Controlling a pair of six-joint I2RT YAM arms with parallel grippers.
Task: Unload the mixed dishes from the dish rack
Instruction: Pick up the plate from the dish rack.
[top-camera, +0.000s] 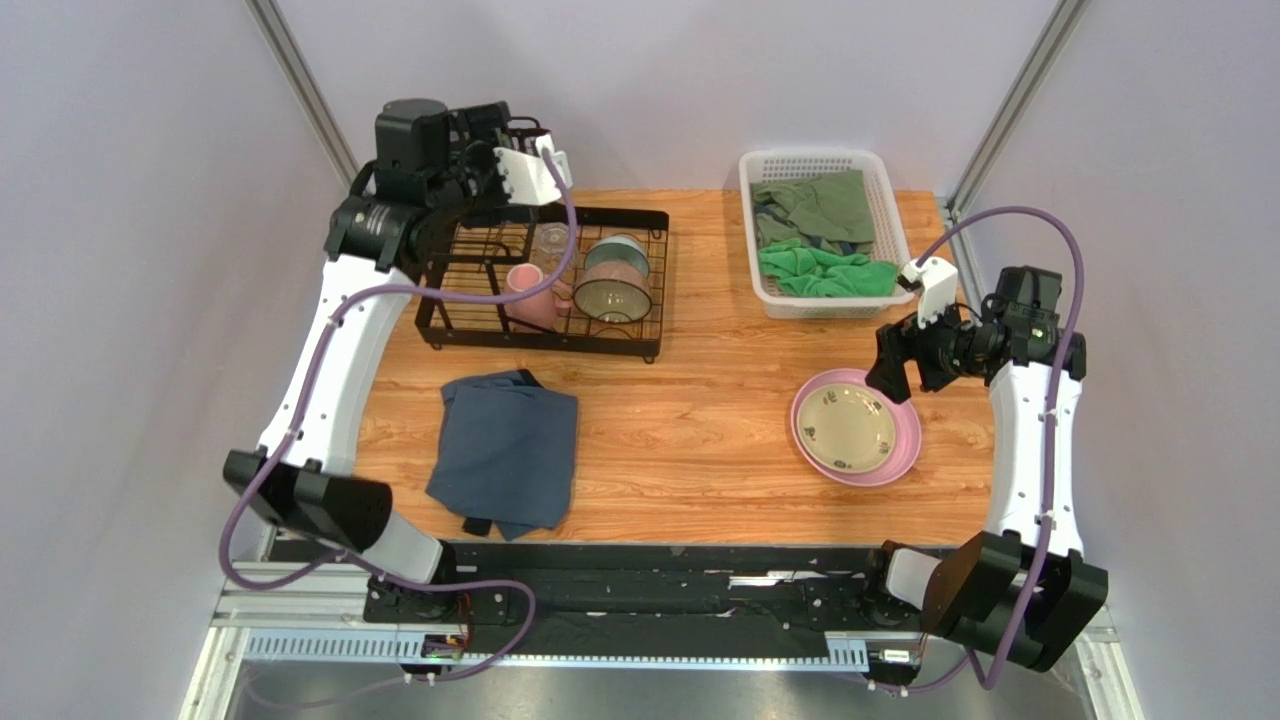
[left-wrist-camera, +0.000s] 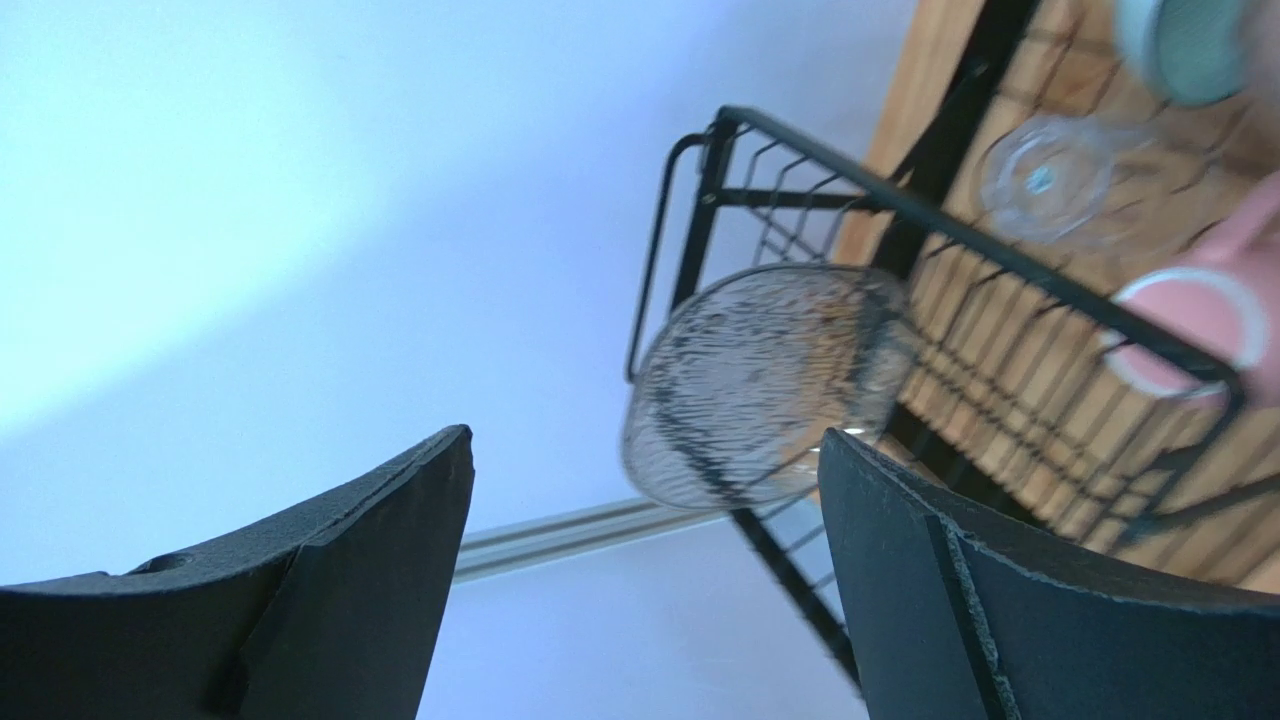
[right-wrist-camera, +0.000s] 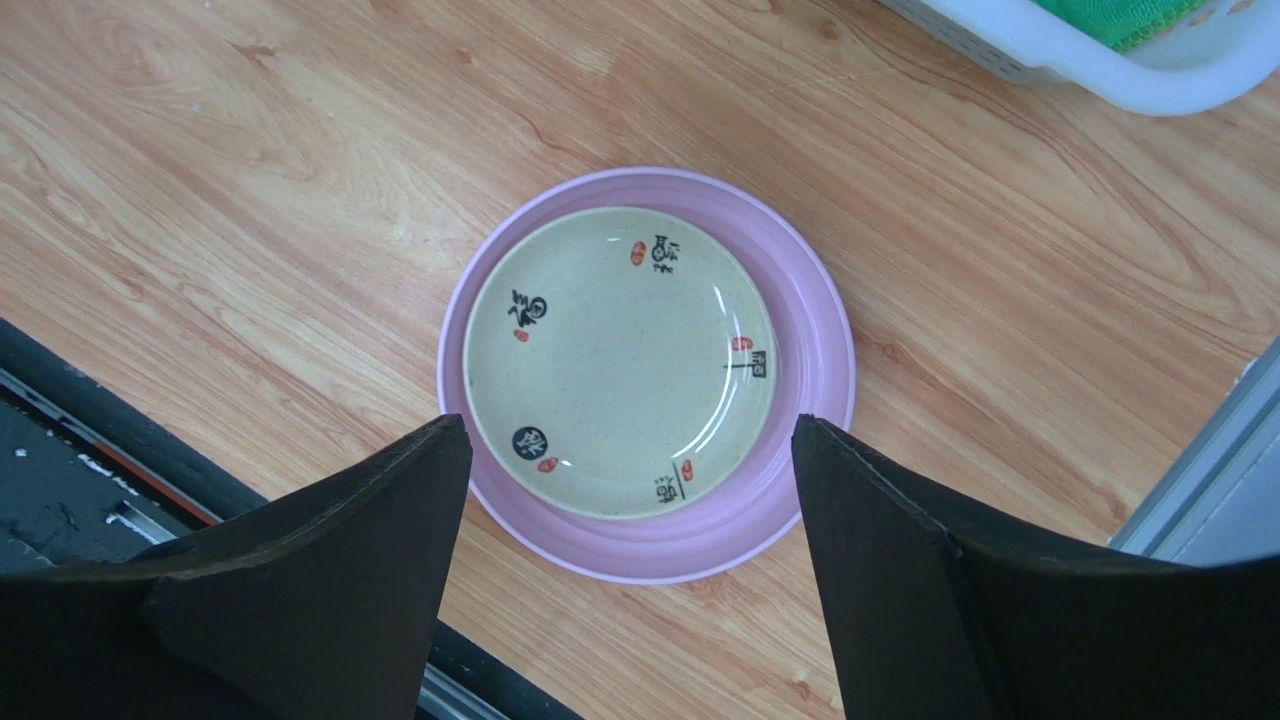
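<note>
Checking for writing first: anything legible? (N.)

Only on the cream plate (right-wrist-camera: 616, 375). Small red and black characters are spaced round its inner face, too small to read. No brand seen. (R.)

Containers? (N.)

Dish rack (top-camera: 549, 285), black wire, stands at the far left of the table (top-camera: 706, 450). On its lower tray:
- The dark-rimmed bowl (top-camera: 613, 288), with a pale teal one behind it, is in the rack's right half. It is tipped, with its mouth turned up and toward the arms' bases.
- The pink mug (top-camera: 529, 293) is at the rack's middle. Which way it lies, cannot tell.
- The clear glass (top-camera: 553, 240) is at the rack's far middle.

The left wrist view also shows a ribbed clear round thing (left-wrist-camera: 759, 383) at the rack's raised corner. What it is, cannot tell. The white basket (top-camera: 827, 233), right of the rack at the far edge, holds green cloths (top-camera: 819, 270). (R.)

Plates? (N.)

Out of the rack and well apart from it, to its right and nearer the bases. Pink plate (right-wrist-camera: 824, 323) lies flat on the table, face up, with the cream plate nested inside it, also face up. Both are round, so no long axis. Folded blue-grey cloth (top-camera: 507, 450) lies just in front of the rack. (R.)

Hands? (N.)

Right hand (right-wrist-camera: 631, 435) is above the plates, fingers apart, nothing between them. Left hand (left-wrist-camera: 646, 450) is over the rack's back-left corner, fingers wide apart, gripping nothing. (R.)
</note>
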